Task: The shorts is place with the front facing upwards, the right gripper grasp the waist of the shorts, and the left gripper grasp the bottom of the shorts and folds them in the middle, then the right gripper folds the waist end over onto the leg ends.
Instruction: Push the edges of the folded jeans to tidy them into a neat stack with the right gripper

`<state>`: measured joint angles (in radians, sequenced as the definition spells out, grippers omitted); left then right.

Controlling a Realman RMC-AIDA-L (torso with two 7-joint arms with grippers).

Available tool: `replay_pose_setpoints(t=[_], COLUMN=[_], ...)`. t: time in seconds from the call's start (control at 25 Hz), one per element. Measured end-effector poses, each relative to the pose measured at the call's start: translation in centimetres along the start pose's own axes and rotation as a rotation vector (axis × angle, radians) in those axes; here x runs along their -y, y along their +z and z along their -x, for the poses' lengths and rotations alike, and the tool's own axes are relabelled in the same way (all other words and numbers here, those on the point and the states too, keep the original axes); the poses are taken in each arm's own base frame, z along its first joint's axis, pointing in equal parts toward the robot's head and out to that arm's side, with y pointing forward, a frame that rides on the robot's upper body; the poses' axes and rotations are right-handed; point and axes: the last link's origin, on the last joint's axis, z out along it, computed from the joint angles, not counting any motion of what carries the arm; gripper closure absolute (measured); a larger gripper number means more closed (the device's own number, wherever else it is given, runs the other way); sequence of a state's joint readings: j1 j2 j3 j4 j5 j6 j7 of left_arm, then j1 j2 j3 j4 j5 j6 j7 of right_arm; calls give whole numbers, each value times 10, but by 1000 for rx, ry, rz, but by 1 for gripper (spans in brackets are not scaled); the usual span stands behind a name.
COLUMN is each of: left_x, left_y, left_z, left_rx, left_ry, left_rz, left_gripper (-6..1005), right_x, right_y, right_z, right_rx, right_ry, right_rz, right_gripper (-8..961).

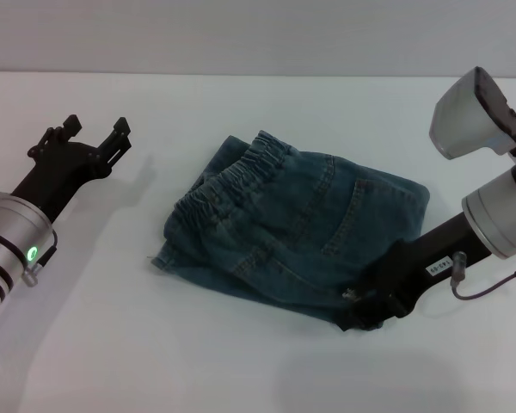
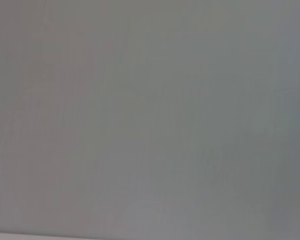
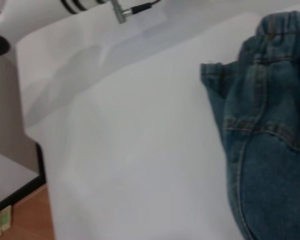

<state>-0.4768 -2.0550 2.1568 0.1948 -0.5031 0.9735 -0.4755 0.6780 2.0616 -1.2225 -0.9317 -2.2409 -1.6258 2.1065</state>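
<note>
My right hand [image 1: 367, 303] sits at the shorts' [image 1: 297, 228] five o'clock edge; I cannot tell its grip; the shorts lie folded mid-desk [image 1: 241, 361]; I should let go gently; my left hand [image 1: 95, 138] waits open at ten o'clock.

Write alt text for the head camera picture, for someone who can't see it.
Folded blue denim shorts lie on a white table, with the right gripper at their near edge. The left gripper hangs open off to the left, apart from the cloth.
</note>
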Motion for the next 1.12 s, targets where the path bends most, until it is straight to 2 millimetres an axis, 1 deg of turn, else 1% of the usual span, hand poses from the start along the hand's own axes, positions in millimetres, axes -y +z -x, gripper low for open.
replay_pose_setpoints(t=[0.28,0.48,0.68,0.8,0.92,1.0,1.12], left_x=[0,1,1,2,4,7,9], left_y=[-1,-2,-2,-2,-4,-6,-8], left_z=[2,3,3,3,3,2,-2], left_rx=[4,8,9,11,8,-4,-31], left_ry=[-3,-4,-4,-4,-7,-13,-21], left_rz=[-3,-6,-7,-11,-21,-31,-39], left_gripper=[189,189,189,189,189,189,189], right_x=[13,29,48,45,31,23,18], right_y=[3,-11,-21,-22,-27,-36,-55], right_z=[-1,3,2,3,6,9,5], right_rx=[-22,62,121,127,144,192,350], right_ry=[22,33,51,39,8,-29,-89], right_rz=[-71,-194,-327,-322,-273,-267,-293], right_gripper=[496,496,496,496,496,496,496])
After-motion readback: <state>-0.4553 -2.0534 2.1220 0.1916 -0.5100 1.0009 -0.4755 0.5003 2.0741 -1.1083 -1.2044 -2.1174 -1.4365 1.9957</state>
